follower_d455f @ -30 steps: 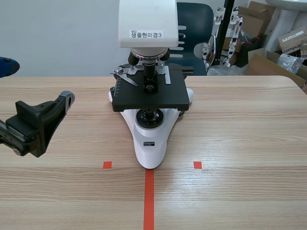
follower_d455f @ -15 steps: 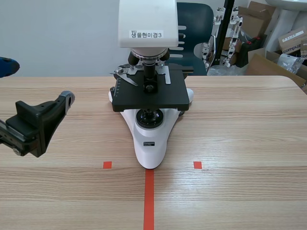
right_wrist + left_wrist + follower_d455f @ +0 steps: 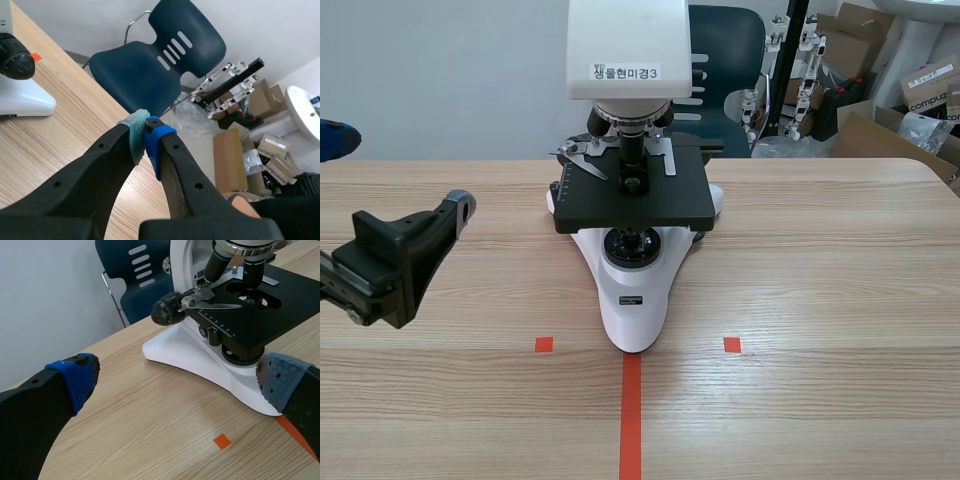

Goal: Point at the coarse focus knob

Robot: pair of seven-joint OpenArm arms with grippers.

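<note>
A white microscope (image 3: 632, 290) with a black stage stands at the table's middle. In the left wrist view its black ribbed focus knob (image 3: 167, 310) juts from the side of the microscope (image 3: 200, 352), ahead of my left gripper (image 3: 177, 377). That gripper is open, with nothing between its blue pads. In the scene view my left gripper (image 3: 448, 218) hangs over the table's left side, well apart from the microscope. My right gripper (image 3: 145, 134) is shut on nothing, its pads touching; the knob (image 3: 16, 59) on the microscope's other side lies far off beside it. The scene view does not show the right arm.
A dark blue chair (image 3: 150, 65) stands behind the table's far edge (image 3: 800, 160). Cardboard boxes (image 3: 910, 95) and a metal stand (image 3: 800, 70) crowd the back right. Bare wooden tabletop (image 3: 820, 270) stretches on both sides of the microscope.
</note>
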